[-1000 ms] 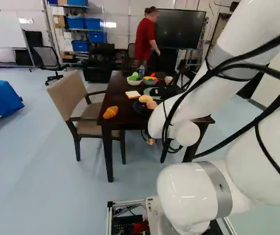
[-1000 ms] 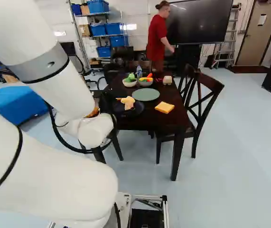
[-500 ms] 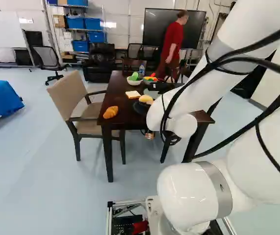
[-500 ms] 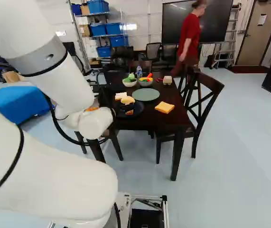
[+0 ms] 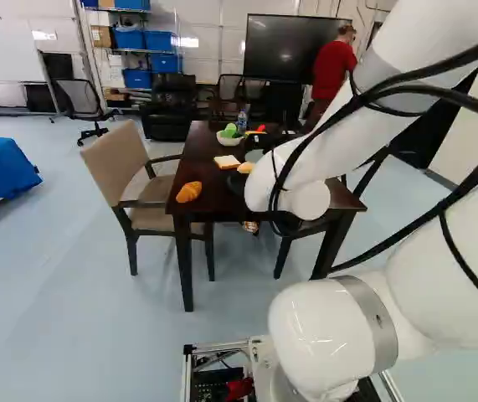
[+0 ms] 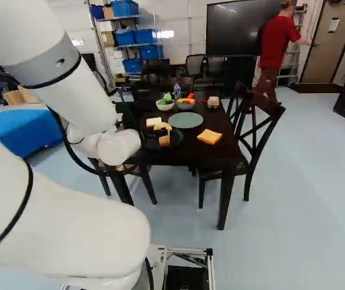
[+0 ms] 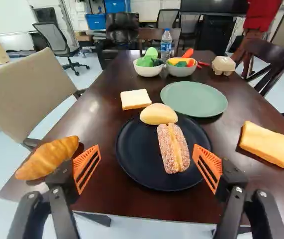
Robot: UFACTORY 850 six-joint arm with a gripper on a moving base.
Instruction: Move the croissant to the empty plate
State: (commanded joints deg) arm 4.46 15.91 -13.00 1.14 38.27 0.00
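Hand apart; croissant on dark table; green plate beyond black plate.

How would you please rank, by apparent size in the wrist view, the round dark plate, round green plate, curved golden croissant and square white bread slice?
1. Dark plate
2. Green plate and croissant: unsure, as the croissant sits nearer the camera
3. Bread slice

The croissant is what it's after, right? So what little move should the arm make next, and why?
Probably shift the open gripper to its left before lowering it. The croissant lies outside the left finger, while the gap between the fingers faces the dark plate, which holds other bread. The green plate is empty, ready for later.
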